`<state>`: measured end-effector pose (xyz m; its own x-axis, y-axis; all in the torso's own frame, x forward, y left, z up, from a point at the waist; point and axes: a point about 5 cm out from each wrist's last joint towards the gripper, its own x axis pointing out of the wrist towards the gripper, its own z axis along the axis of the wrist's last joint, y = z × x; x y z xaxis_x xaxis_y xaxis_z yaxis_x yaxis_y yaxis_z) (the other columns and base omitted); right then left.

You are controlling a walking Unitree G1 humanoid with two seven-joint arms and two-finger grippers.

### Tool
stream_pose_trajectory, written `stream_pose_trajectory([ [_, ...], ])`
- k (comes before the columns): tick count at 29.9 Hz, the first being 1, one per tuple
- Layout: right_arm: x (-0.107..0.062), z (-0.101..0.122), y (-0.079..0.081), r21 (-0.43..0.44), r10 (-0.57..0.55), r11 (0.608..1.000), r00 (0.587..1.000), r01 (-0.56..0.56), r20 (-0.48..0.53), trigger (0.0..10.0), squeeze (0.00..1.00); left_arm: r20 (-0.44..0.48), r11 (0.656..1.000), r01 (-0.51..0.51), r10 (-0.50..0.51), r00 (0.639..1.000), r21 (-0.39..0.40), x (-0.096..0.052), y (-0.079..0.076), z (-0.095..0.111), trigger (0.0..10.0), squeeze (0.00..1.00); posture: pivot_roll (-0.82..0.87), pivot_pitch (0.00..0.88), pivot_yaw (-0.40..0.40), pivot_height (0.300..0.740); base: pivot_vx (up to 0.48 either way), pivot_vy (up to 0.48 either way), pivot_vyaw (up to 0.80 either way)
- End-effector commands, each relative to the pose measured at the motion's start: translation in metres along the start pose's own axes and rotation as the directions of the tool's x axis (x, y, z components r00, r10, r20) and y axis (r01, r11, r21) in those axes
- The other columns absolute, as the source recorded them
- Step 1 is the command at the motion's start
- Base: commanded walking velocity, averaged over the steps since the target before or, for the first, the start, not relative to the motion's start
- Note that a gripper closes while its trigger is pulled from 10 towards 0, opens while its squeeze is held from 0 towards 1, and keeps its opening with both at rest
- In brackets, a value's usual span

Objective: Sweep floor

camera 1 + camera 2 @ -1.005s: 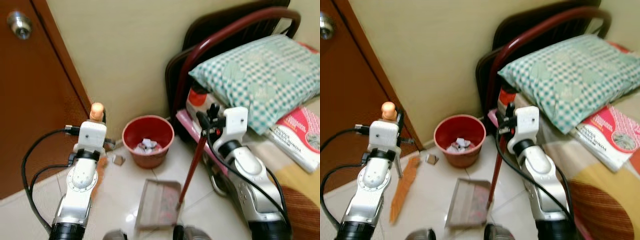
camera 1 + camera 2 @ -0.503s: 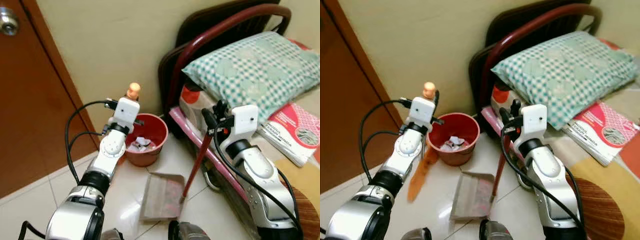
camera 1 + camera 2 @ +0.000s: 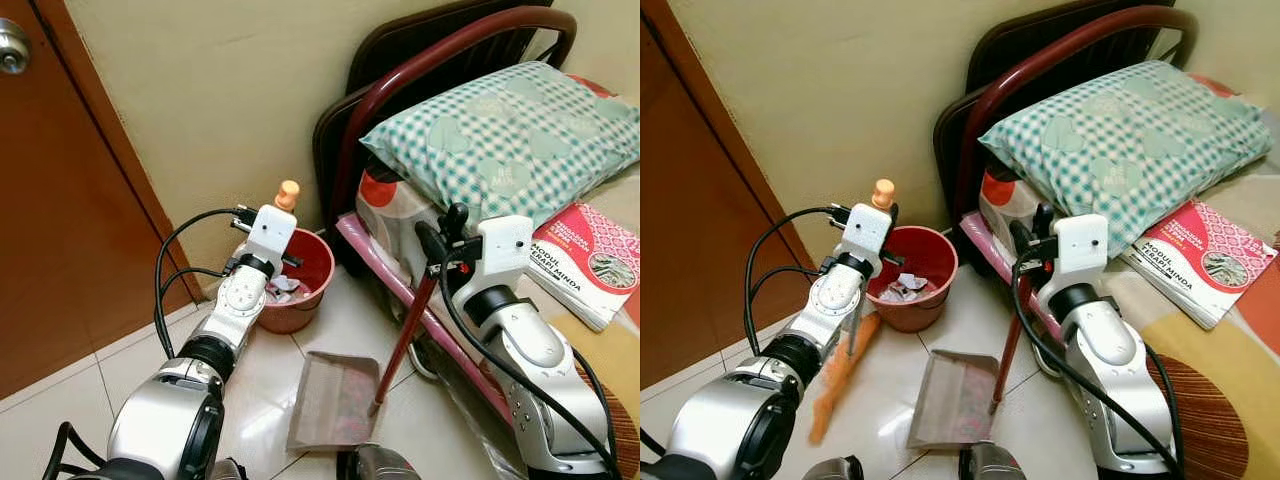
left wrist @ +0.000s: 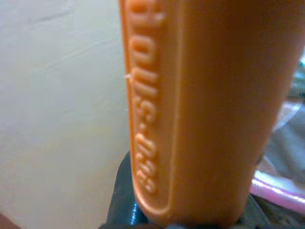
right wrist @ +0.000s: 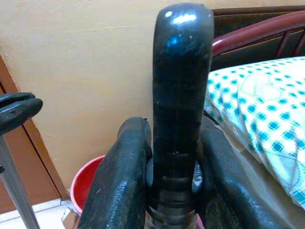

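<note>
Brush (image 3: 835,385) bristle end blurred; its handle crops out of the left wrist view. Bin (image 3: 912,291) contents possibly crumpled paper, indistinct.

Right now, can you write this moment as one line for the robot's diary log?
left pincer: shut on broom | right pincer: shut on dustpan handle | dustpan: on floor | bin: holds paper scraps, by wall

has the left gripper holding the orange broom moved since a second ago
Yes. The left gripper, shut on the orange plastic broom, has moved forward and rightward, now overlapping the round red waste bin instead of standing left of it.
</note>
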<state>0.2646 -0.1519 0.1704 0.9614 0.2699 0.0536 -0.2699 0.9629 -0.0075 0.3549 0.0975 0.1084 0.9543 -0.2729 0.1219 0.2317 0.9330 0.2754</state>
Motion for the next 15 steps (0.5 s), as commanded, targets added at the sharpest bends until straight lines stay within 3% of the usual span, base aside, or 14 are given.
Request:
stream_pose_trajectory([
  [1,0.004,0.005,0.002,0.005,0.012,1.0,1.0,-0.012,0.029,10.0,0.0,-0.03,0.994,-0.03,0.027,0.999,-0.101,-0.008,-0.003,-0.009,10.0,0.0,-0.16,0.147,-0.02,0.74,0.0,0.0,0.0],
  [2,0.004,0.005,0.002,0.005,0.012,1.0,1.0,-0.012,0.029,10.0,0.0,-0.03,0.994,-0.03,0.027,0.999,-0.101,-0.008,-0.003,-0.009,10.0,0.0,-0.16,0.147,-0.02,0.74,0.0,0.0,0.0],
  [3,0.009,0.003,0.003,0.012,0.021,1.0,0.999,-0.021,0.027,10.0,0.0,0.013,0.987,-0.046,0.048,0.999,-0.152,-0.016,-0.005,-0.008,10.0,0.0,-0.13,0.143,-0.023,0.74,0.0,0.0,0.0],
  [7,0.016,-0.001,0.005,0.022,0.034,0.999,0.999,-0.035,0.026,10.0,0.0,0.08,0.976,-0.107,0.124,0.989,-0.187,-0.037,-0.003,0.002,10.0,0.0,-0.09,0.13,-0.029,0.74,0.0,0.0,0.0],
  [11,0.022,-0.004,0.006,0.025,0.041,0.999,0.999,-0.042,0.024,10.0,0.0,0.138,0.976,-0.135,0.159,0.977,-0.169,-0.059,0.004,0.017,10.0,0.0,-0.05,0.115,-0.033,0.74,0.0,0.0,0.0],
  [15,0.025,-0.009,0.006,0.027,0.046,0.999,0.999,-0.046,0.02,10.0,0.0,0.182,0.974,-0.19,0.211,0.96,-0.124,-0.082,0.02,0.034,10.0,0.0,-0.01,0.092,-0.034,0.74,0.0,0.0,0.0],
])
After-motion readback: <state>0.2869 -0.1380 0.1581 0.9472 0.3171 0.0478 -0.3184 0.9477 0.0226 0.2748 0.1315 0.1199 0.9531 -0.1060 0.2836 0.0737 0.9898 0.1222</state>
